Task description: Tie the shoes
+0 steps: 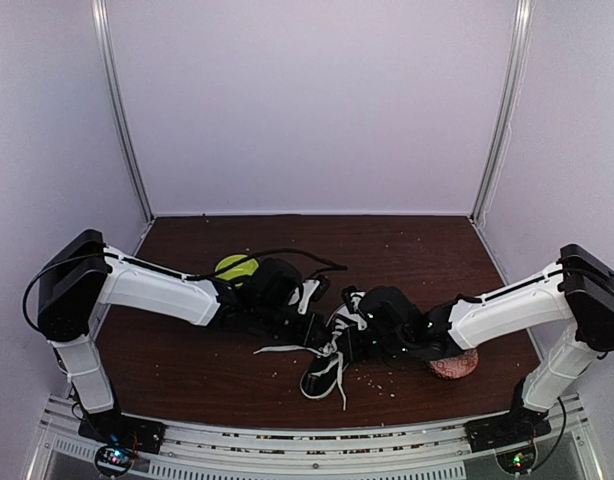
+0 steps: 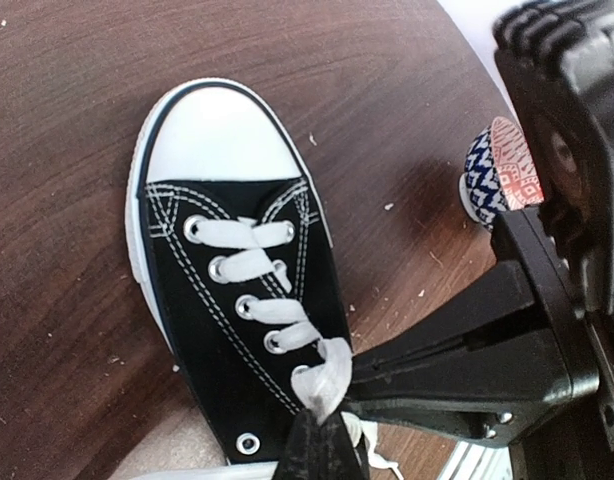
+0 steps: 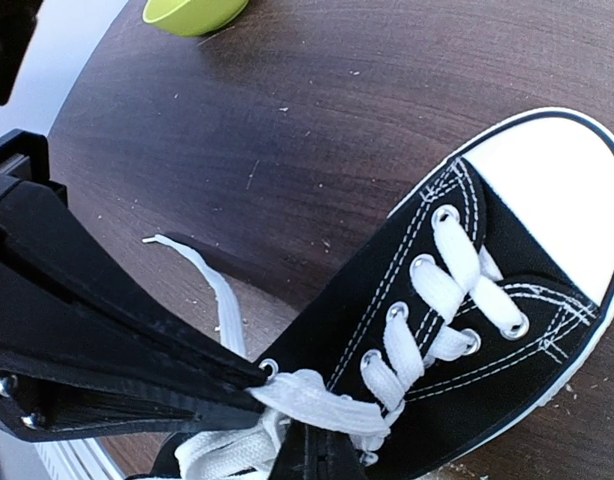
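The black sneaker (image 1: 329,358) with a white toe cap lies at the table's front middle, toe away from the near edge. In the left wrist view the shoe (image 2: 237,330) points up, and my left gripper (image 2: 322,432) is shut on a loop of white lace (image 2: 327,385) at the top eyelets. In the right wrist view the shoe (image 3: 467,330) points right, and my right gripper (image 3: 322,442) is shut on a lace strand (image 3: 332,398) at the same spot. Both grippers (image 1: 322,325) (image 1: 355,330) meet over the shoe's tongue, tips nearly touching. A loose lace end (image 3: 202,290) trails on the table.
A lime green bowl (image 1: 235,266) sits behind the left arm, also in the right wrist view (image 3: 192,12). A round patterned object (image 1: 454,365) lies under the right arm, also in the left wrist view (image 2: 499,172). Crumbs dot the dark wood table (image 1: 417,260).
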